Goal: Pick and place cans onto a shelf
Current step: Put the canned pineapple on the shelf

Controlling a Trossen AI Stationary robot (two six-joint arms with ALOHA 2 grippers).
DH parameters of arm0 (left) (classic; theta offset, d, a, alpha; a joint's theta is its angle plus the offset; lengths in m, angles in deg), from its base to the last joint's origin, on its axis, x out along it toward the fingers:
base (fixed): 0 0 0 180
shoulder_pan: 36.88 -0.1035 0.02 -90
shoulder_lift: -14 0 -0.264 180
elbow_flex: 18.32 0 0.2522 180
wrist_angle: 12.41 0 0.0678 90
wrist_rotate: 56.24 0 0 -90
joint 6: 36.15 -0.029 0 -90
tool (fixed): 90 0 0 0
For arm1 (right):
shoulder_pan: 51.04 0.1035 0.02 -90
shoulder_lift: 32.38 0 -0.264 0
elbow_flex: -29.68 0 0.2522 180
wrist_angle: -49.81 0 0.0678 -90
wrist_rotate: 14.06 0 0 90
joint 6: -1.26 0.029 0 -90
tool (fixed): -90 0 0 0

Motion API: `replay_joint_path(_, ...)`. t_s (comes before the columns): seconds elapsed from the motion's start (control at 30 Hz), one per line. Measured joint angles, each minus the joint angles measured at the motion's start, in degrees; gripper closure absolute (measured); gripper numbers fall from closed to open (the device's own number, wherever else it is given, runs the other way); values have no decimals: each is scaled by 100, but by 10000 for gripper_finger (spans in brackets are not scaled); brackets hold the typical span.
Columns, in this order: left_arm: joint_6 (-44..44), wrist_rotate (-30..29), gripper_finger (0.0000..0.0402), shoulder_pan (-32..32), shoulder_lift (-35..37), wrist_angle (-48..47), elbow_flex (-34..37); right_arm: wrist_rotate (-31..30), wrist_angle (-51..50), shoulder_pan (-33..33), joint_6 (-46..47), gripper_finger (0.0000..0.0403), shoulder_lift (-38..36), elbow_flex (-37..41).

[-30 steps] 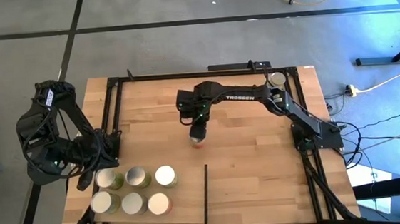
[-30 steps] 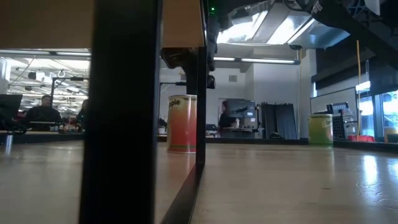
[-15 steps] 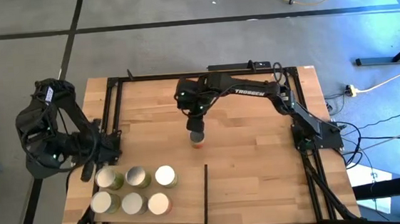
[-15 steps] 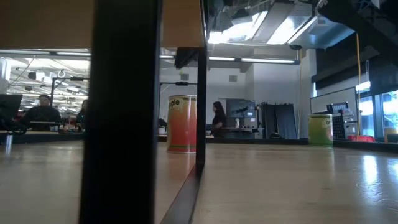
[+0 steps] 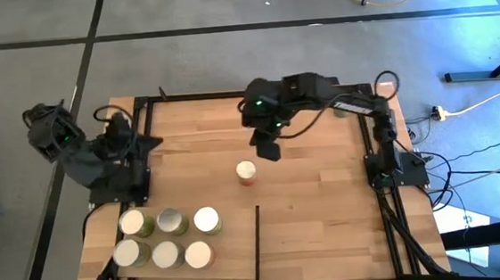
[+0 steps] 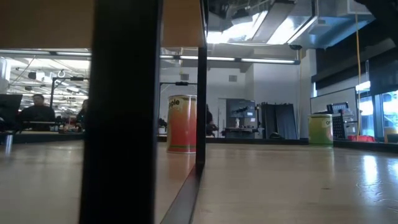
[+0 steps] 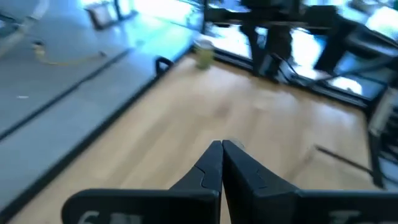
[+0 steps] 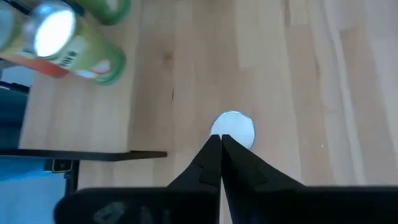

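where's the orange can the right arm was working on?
High view: the orange can stands alone and upright mid-table, just above the top end of the dark divider, with the right gripper shut just behind it, not holding it.

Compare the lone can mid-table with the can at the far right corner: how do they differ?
The lone can has orange sides, as the low view shows; the corner can is green. The lone can stands in open tabletop, just off the shut right pincer; the corner can sits by the table's edge frame, behind the right arm. Both stand upright.
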Motion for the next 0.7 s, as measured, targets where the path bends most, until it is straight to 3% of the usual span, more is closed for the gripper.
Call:
replay_joint_path(0.1,-639,172,401,-607,-25,414,-4,-66,-26,2,-32,390,-279,0)
replay_joint_path(0.37,-2568,2017,359,-2248,-393,1773,-6,-1120,-448,2,-279,389,-799,0)
replay_joint_path(0.7,-5035,3745,337,-3823,-1572,1975,-8,-1940,-708,-1,-245,389,-1248,2)
